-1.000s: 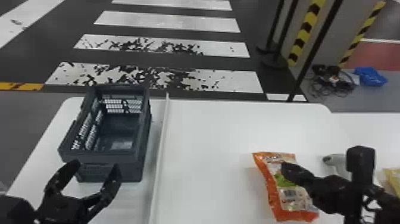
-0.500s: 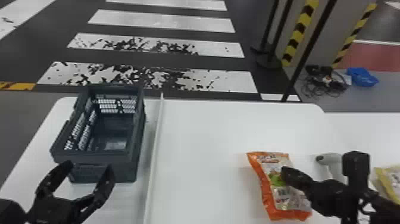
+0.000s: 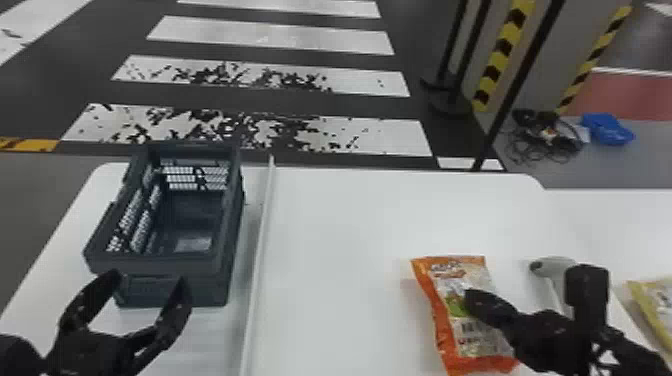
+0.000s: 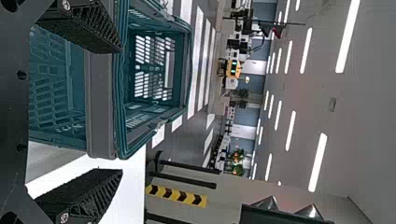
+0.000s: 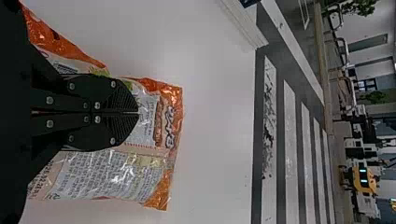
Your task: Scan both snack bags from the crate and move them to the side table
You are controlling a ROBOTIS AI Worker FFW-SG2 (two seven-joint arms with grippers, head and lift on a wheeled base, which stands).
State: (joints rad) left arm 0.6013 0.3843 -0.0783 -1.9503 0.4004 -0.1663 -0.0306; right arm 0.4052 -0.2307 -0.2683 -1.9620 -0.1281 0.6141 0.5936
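White tabletop [image 3: 350, 225], one crate [image 3: 150, 265], one yellow bag [image 3: 656, 300], left fingers [image 3: 175, 310] apart, right fingers [image 3: 487, 302] closed on one orange bag [image 3: 450, 275]

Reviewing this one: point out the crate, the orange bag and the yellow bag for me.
crate [image 3: 155, 266]: head view, on its near rim.
orange bag [image 5: 152, 179]: right wrist view, on its printed face.
yellow bag [image 3: 656, 301]: head view, on the part inside the view's right edge.

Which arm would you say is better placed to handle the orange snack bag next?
Right, I'd judge: the right gripper is at the orange snack bag, whereas the left gripper is by the crate.
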